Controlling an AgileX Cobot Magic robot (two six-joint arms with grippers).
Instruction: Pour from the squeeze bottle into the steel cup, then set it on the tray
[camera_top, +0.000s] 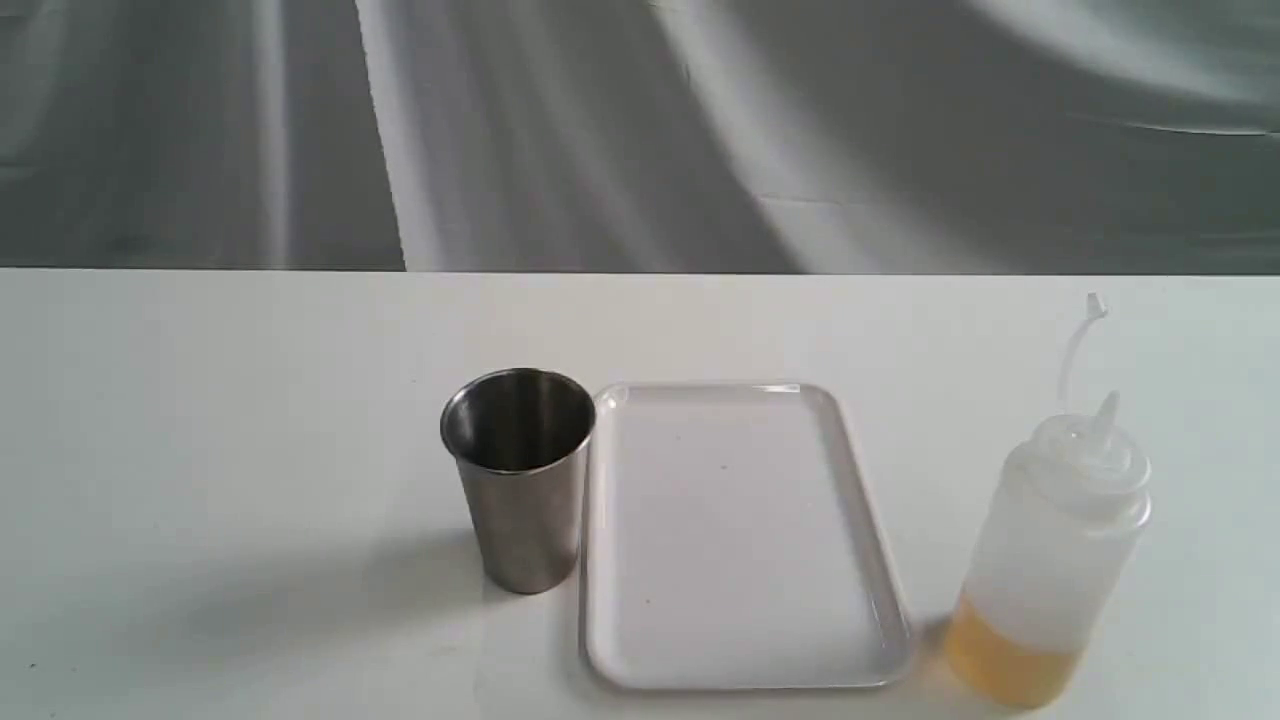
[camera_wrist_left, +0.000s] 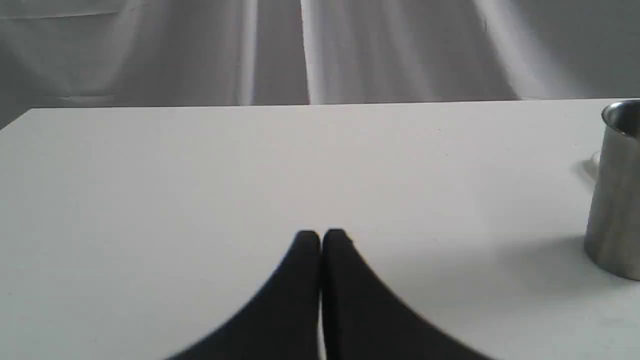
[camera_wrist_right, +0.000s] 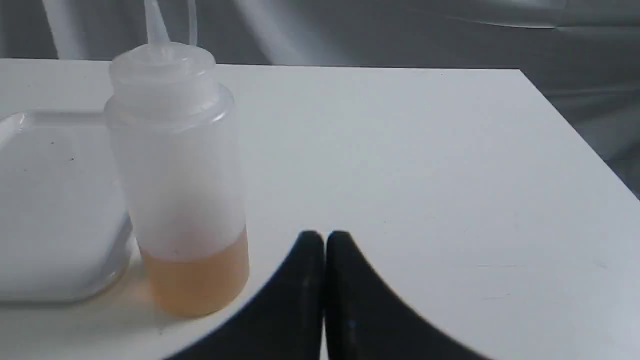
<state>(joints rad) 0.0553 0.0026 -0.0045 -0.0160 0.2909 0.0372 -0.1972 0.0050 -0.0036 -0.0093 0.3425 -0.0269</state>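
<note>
Nothing's been picked up yet, far as I can tell. The squeeze bottle stands upright on the worktop, just off the near right corner of the tray, with amber liquid only in the bottom part. The cap is off the nozzle and the strap sticks up, so it looks ready to pour. The steel cup stands upright, mouth up, right against the tray's left edge. I can't tell if they actually touch.

Both sets of jaws are pressed together with nothing between them. The left jaws are well above bare worktop with the cup off to one side. The right jaws sit close to the bottle but apart from it. Neither arm shows in the exterior view.

The layout makes sense to me: bottle on the right arm's side, cup on the left, tray in the middle as the drop-off spot. My guess is the right jaws need to open up and go for the bottle's body. It looks like soft plastic with an open nozzle, so a hard squeeze could squirt early.
</note>
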